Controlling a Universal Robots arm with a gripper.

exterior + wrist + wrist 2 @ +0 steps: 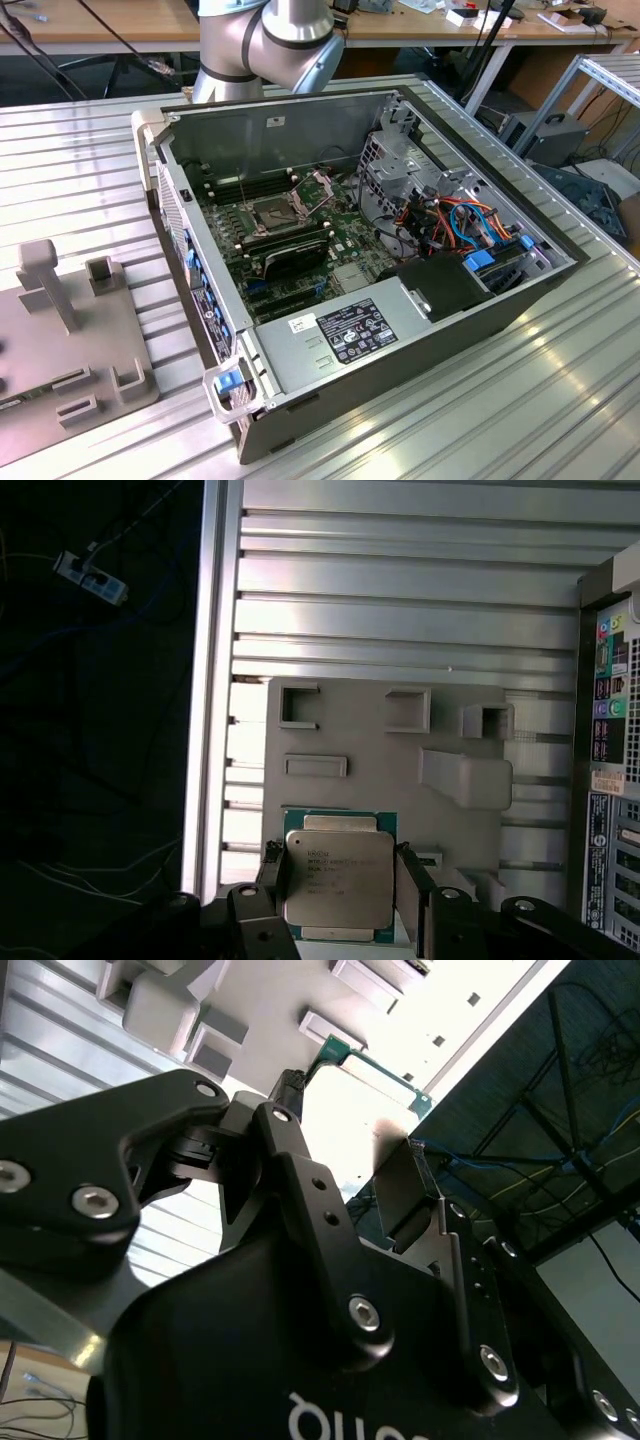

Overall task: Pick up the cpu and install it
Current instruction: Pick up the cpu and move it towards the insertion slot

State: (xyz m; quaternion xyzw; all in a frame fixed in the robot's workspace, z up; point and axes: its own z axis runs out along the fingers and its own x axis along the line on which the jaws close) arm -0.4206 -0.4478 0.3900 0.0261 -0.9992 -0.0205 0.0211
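Note:
In the first wrist view the cpu point(338, 875), a pale grey-tan metallic square with a green rim, sits between my gripper's point(340, 872) two black fingers point(272, 868). It hangs above the grey fixture plate point(380, 790). In the second wrist view the gripper point(350, 1130) is shut on the same chip, whose green edge point(345, 1058) shows between the fingers. The exterior view shows the motherboard's dark square socket point(272, 212) inside the case, with its metal frame hinged up.
The open computer case point(400, 300) lies on the ribbed metal table point(560, 400), with cables, drive cage and power supply point(345, 335) inside. The grey fixture plate point(70, 340) with raised blocks is at the exterior view's left. The arm's base point(265, 45) stands behind the case.

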